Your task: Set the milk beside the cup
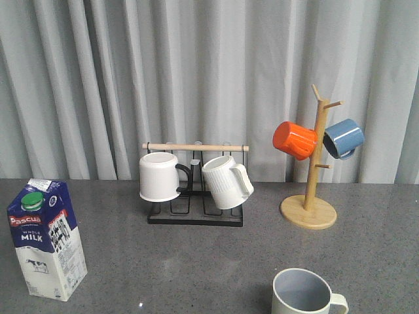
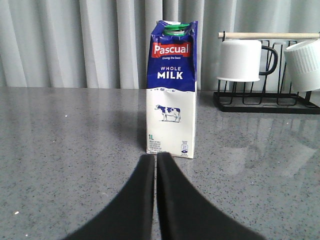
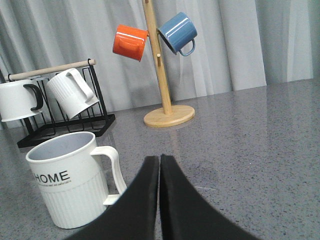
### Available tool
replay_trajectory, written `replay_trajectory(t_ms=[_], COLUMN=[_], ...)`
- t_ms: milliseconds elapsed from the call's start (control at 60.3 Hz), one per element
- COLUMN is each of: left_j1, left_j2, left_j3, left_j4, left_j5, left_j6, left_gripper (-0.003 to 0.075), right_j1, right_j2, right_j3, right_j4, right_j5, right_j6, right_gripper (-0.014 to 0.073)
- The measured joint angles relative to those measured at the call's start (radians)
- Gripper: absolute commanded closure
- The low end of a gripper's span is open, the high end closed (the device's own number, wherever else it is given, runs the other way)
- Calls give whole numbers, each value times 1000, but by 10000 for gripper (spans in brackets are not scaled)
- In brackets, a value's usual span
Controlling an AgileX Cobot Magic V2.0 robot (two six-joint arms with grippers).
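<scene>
Both jaws closed flat, empty. Cup (image 1: 309,292) upright at surface (image 1: 196,261) near edge, right of centre. Milk (image 1: 47,237) upright near left edge, well apart. Rack (image 1: 195,186) and mug tree (image 1: 311,170) toward far edge.

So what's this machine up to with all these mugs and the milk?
Nothing is being held yet. The milk carton stands upright at the table's left, the HOME cup far off on the right near the front edge. The left pincer sits shut just before the carton; the right pincer is shut beside the cup.
</scene>
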Motion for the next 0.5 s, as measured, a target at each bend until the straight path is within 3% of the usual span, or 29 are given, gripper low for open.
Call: replay_trajectory(t_ms=[315,498], left_j1=[0,0], left_j2=[0,0], left_j3=[0,0], left_j4=[0,0], left_j5=[-3,-45], left_j6=[-5,-117], left_gripper=[727,727], right_j1=[0,0], right_j2=[0,0], right_j3=[0,0], right_j4=[0,0], right_j5=[0,0], right_j6=[0,0], right_gripper=[599,599])
